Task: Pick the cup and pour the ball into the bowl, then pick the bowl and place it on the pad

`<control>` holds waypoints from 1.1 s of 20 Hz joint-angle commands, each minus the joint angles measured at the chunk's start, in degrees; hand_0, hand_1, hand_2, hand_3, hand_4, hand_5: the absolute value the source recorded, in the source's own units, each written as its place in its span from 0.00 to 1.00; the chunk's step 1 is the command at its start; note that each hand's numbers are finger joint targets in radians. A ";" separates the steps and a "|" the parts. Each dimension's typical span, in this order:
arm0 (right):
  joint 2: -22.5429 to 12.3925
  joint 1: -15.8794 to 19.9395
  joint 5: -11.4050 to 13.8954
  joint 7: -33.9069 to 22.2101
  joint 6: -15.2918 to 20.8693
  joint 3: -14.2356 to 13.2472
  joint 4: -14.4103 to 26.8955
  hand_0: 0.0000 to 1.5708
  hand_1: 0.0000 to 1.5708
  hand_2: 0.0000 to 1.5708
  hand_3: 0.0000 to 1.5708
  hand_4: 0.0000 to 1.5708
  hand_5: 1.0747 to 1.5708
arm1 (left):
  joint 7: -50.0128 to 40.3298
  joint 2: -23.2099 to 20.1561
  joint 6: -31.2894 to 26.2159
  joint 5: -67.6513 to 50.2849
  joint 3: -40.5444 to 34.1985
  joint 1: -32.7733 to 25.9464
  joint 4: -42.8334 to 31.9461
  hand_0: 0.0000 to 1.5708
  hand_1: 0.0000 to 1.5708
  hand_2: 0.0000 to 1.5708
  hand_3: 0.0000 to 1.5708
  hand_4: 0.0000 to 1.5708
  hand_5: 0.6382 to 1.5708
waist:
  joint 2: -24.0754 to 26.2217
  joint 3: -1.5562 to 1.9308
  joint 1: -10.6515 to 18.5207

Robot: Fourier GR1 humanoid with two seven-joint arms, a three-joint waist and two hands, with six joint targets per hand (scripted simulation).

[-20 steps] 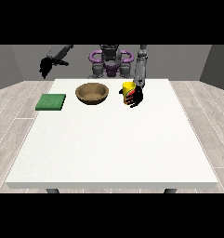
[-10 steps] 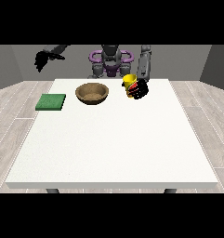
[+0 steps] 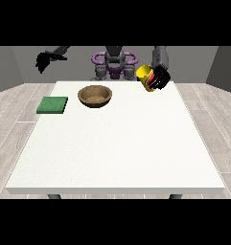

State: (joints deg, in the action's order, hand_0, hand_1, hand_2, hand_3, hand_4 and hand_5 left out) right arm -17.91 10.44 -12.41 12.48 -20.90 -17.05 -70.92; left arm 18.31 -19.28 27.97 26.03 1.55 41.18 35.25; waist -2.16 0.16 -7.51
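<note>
White table (image 3: 117, 143), grey walls; right-side robot hand (image 3: 159, 79) clasps yellow cup (image 3: 144, 74)

The scene is evenly and brightly lit, with no single light source to be made out. The white surface (image 3: 117, 143) is shown without glare or hot spots. Only a faint, soft shadow is seen under the bowl (image 3: 95, 95), to the side of the hand at the view's right (image 3: 158, 78). No bending of lines is seen towards the edges.
</note>
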 commanded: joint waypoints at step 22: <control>-4.94 1.09 -0.43 3.14 -5.43 -2.86 12.58 0.00 0.00 0.00 0.00 0.00 1.00 | -36.56 12.14 -8.01 46.26 32.33 16.42 -3.70 0.94 0.94 1.00 1.00 1.00 0.61 | 7.00 -0.03 0.39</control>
State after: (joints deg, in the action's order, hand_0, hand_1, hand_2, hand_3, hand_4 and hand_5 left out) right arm -21.68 11.36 -12.74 15.67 -25.36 -19.49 -59.92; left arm -17.06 -9.12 24.69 66.00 28.19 55.39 32.39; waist 4.10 0.12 -7.26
